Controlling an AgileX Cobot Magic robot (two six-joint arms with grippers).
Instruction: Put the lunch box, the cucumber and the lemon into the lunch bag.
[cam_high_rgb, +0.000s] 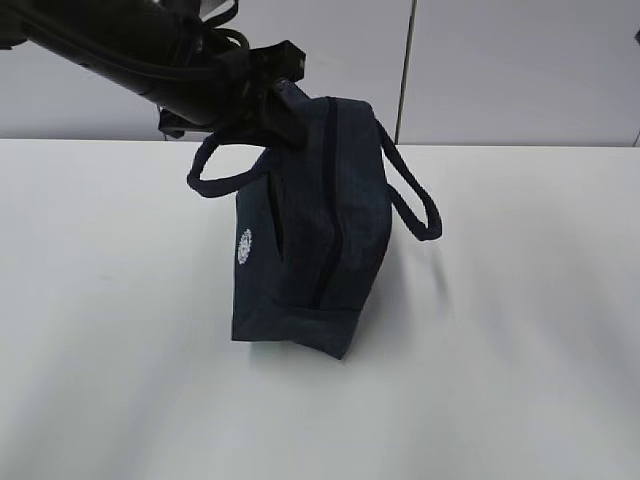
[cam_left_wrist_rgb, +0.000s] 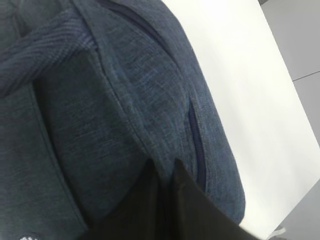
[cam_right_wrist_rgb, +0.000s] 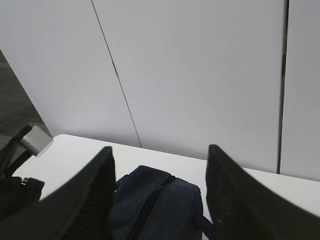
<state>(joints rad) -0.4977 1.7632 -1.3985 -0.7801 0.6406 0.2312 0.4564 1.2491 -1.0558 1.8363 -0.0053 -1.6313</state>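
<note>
The lunch bag (cam_high_rgb: 310, 230) stands on the white table (cam_high_rgb: 520, 330), tilted so that its top leans away from the round white logo (cam_high_rgb: 245, 246) on its near side panel. Its lower corner rests on the table while the upper end is lifted. One loop handle (cam_high_rgb: 225, 165) curls out beside the logo side of the bag, and the other loop handle (cam_high_rgb: 415, 195) hangs off the opposite side. A dark zipper line (cam_high_rgb: 333, 200) runs down the bag's long face; the pictures do not show for certain whether it is closed all the way.

The left gripper (cam_high_rgb: 265, 95) sits at the bag's upper corner, above the logo, its black fingers clenched on the navy fabric there. In the left wrist view the bag's fabric (cam_left_wrist_rgb: 125, 110) fills most of the frame, with the dark fingers (cam_left_wrist_rgb: 150, 210) pressed together against a fold of cloth at the bottom edge.

The right gripper (cam_right_wrist_rgb: 160, 195) is held apart from the bag, its two black fingers (cam_right_wrist_rgb: 85, 200) spread wide with the bag's top (cam_right_wrist_rgb: 155, 200) visible between them, nothing held.

The lunch box, the cucumber and the lemon appear in none of the views; whether they are inside the bag cannot be told
</note>
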